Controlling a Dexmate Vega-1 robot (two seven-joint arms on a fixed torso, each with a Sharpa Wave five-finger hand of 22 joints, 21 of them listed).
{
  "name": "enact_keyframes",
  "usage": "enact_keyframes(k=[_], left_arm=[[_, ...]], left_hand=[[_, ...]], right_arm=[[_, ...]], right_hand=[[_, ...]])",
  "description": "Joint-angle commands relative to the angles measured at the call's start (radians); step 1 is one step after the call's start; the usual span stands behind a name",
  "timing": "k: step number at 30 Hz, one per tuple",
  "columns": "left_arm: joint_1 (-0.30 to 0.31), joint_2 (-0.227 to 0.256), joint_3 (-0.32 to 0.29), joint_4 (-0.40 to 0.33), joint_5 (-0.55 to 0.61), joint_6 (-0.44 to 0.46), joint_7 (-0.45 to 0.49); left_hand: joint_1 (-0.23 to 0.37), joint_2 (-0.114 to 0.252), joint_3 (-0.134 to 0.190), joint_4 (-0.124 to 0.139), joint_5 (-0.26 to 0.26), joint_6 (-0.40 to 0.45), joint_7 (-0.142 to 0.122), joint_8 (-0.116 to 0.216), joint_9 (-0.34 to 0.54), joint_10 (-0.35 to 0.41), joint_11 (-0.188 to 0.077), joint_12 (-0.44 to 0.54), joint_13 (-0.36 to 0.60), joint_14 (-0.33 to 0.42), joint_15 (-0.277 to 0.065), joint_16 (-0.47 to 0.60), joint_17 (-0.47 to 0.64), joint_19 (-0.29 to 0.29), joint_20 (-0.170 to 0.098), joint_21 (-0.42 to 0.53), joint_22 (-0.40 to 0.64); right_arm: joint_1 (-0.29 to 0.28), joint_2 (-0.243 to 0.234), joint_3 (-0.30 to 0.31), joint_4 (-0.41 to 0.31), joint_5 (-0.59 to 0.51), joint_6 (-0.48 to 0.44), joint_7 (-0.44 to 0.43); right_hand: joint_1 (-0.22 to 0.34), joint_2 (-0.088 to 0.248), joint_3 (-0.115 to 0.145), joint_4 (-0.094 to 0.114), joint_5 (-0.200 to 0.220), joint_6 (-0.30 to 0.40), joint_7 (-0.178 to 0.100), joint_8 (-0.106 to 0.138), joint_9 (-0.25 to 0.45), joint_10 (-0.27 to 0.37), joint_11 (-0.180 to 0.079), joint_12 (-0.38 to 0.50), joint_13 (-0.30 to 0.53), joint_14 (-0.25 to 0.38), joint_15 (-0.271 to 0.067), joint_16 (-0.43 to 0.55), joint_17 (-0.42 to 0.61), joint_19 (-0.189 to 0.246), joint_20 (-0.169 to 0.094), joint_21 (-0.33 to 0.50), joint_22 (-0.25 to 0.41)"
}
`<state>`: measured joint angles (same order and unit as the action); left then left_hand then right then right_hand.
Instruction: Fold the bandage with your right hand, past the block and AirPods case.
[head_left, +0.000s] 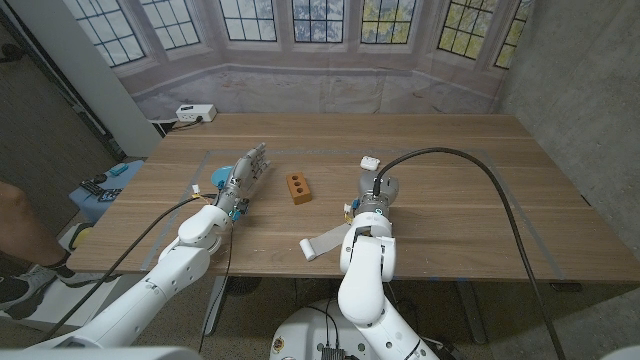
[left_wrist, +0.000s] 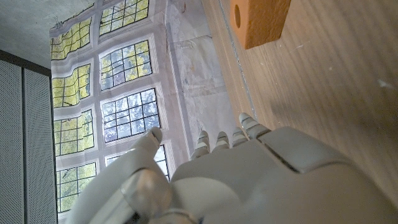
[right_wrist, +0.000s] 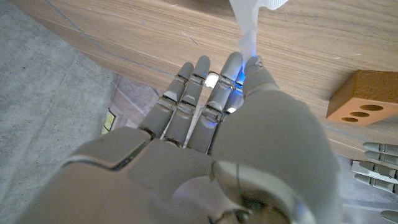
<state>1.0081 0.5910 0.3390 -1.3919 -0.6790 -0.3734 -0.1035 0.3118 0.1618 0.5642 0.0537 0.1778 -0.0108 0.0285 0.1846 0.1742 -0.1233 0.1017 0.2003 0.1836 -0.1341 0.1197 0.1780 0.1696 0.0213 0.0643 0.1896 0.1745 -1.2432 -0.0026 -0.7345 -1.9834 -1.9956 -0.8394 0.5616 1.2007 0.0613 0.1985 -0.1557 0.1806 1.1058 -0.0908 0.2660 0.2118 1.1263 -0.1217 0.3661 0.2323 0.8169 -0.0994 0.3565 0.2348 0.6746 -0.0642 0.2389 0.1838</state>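
The white bandage (head_left: 323, 244) lies as a strip near the table's front edge, running under my right forearm. My right hand (head_left: 376, 194) is just beyond it, right of the orange block (head_left: 298, 187) and nearer than the small white AirPods case (head_left: 369, 162). In the right wrist view my right hand (right_wrist: 205, 143) pinches a thin end of the bandage (right_wrist: 247, 25) between thumb and a finger, its other fingers straight; the block (right_wrist: 367, 102) lies to the side. My left hand (head_left: 245, 171) is left of the block with straight fingers, holding nothing, and the left wrist view shows that hand (left_wrist: 249, 174) with the block (left_wrist: 258, 22) ahead.
The wooden table (head_left: 460, 150) carries faint tape lines. A white power strip (head_left: 195, 113) sits at its back left corner. A person's leg (head_left: 15, 220) and a blue object (head_left: 100, 192) are off the table's left side. A thick black cable (head_left: 480, 165) arcs over the right half.
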Motion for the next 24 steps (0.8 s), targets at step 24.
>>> enact_keyframes(k=[24], left_arm=[[0.027,0.005,-0.009,-0.014,-0.002,-0.013,0.005]], left_hand=[[-0.011,0.000,0.010,-0.006,-0.003,0.002,-0.004,-0.002,0.004,0.002,-0.006,0.005,0.005,-0.006,0.007,0.000,0.003,-0.004,0.010,0.006,0.002]], right_arm=[[-0.070,0.005,-0.008,-0.096,0.055,0.064,0.021]], right_hand=[[0.018,0.003,-0.006,0.000,0.002,0.010,0.005,-0.005,0.003,0.003,0.004,0.001,-0.002,0.007,-0.121,0.003,0.002,-0.007,-0.050,0.003,0.003]])
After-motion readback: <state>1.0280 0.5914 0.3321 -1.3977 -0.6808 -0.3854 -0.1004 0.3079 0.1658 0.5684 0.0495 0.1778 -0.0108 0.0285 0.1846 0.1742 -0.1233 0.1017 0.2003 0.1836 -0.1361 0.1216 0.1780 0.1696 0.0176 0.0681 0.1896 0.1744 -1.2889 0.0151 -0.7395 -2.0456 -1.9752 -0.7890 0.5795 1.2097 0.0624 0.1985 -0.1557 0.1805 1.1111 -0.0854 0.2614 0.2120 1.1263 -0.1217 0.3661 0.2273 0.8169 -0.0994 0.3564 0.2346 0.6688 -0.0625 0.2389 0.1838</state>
